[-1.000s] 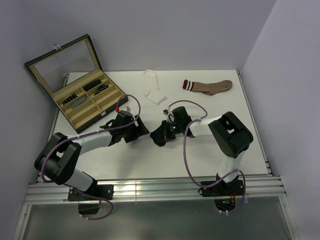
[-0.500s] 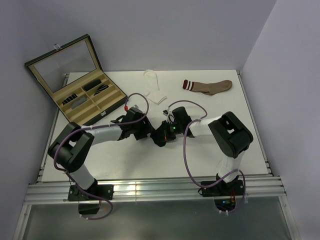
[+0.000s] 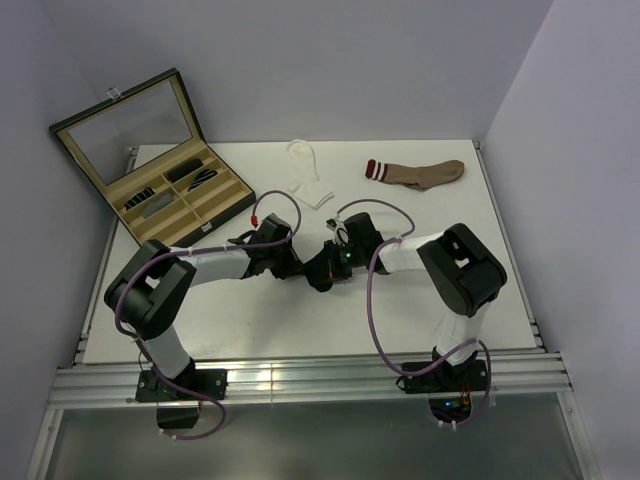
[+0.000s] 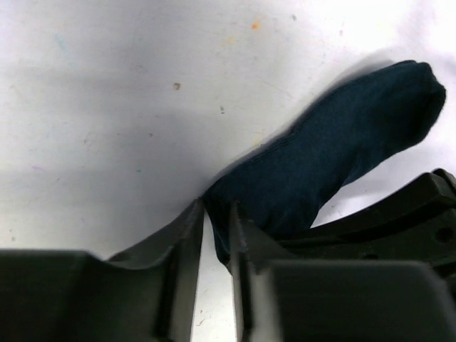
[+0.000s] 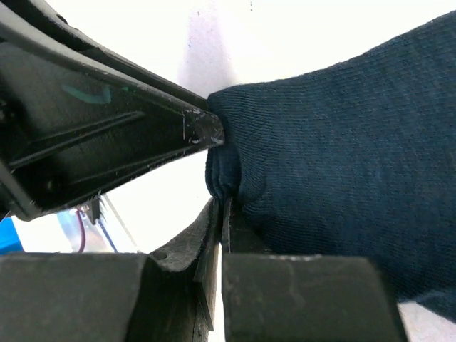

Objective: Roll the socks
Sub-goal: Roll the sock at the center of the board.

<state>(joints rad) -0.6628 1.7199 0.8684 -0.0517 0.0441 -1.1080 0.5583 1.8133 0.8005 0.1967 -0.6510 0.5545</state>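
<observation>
White table (image 3: 500, 240): navy sock (image 4: 335, 149) unrolled, right gripper (image 5: 219, 206) clamped on it, left gripper (image 4: 217, 214) nearly closed, grip unclear; white sock (image 3: 310, 185) at 12 o'clock unrolled.

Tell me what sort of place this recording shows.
Probably a robotics lab test cell: a white tabletop boxed in by plain pale walls, an aluminium rail frame at its near edge, and props: a white sock, a black glass-lidded display case.
</observation>
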